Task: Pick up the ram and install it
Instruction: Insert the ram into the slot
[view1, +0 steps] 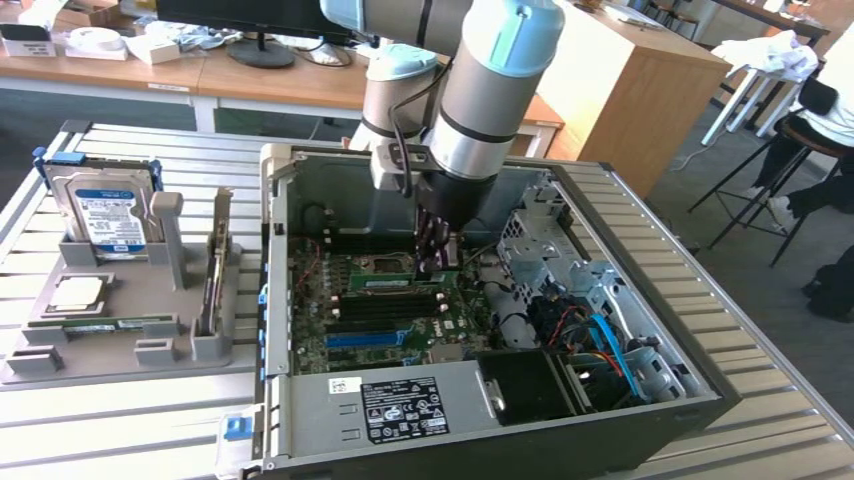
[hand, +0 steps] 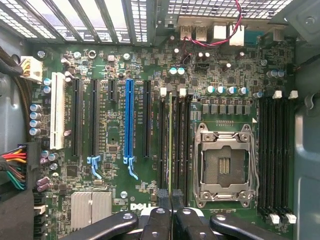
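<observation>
Gripper around thin, green, edge-on ram

Thin green ram stands edge-on between black motherboard slots.

Case lies open on the table, motherboard flat inside. Fixture tray sits just beside the case on the exterior view's left — hard drive upright at its far end, processor chip in front of that. The ram stands on edge among the slots just beside the CPU socket, gripper pinched on it — seated or not, can't tell.
</observation>
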